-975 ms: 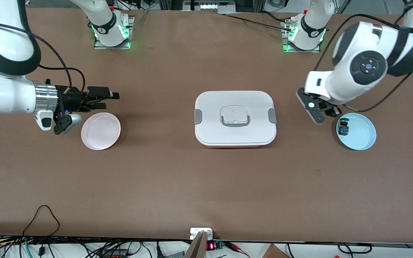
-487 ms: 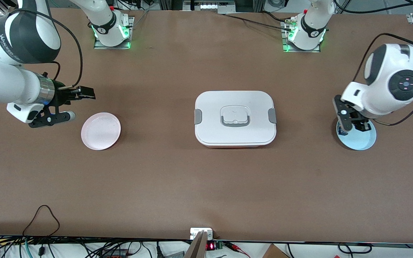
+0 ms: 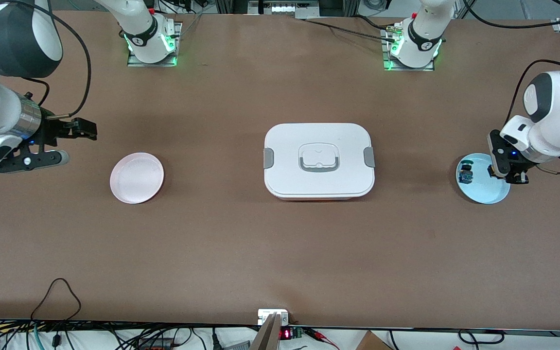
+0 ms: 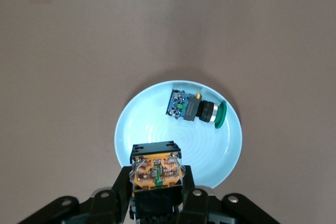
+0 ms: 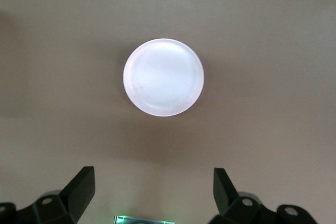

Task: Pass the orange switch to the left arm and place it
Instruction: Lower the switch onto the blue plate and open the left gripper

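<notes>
left gripper (image 4: 157,195) pinches the orange switch (image 4: 156,170) above the blue plate (image 4: 152,129), beside a green-capped switch (image 4: 195,109). right gripper (image 5: 152,190) hangs spread near the pink plate (image 5: 163,77); the box (image 3: 319,160) sits between.

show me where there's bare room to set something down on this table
Wide bare table lies nearer the camera than the box, and between the box and the pink plate. The blue plate is crowded: a blue switch lies in it, the left gripper above.
</notes>
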Controlling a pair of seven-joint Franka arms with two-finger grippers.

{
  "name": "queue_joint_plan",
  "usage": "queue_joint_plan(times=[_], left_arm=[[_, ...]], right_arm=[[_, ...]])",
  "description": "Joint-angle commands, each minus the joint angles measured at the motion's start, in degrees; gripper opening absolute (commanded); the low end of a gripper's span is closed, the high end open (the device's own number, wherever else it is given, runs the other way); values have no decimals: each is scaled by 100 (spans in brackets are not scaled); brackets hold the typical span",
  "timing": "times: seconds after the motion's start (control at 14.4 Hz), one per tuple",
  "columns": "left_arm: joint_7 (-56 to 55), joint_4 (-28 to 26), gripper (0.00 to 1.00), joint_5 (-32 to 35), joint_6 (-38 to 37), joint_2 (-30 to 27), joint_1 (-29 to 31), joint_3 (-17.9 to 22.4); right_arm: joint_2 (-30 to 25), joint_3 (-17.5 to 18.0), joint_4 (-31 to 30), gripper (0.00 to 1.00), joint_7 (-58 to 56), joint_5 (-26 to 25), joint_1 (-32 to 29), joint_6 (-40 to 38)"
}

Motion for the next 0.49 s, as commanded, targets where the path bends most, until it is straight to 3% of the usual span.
queue_joint_plan(times=[0.0, 0.28, 0.42], left_arm=[[333, 37, 23, 103, 550, 643, 395, -97], [806, 55, 25, 103, 1166, 1276, 773, -88], [975, 46, 26, 103, 1211, 1348, 817, -79]], right_arm=[[-130, 64, 4, 100, 979, -107, -31, -86], [-139, 21, -75, 100, 376, -80, -119, 53], [-313, 21, -424, 100, 367, 68, -286, 316]])
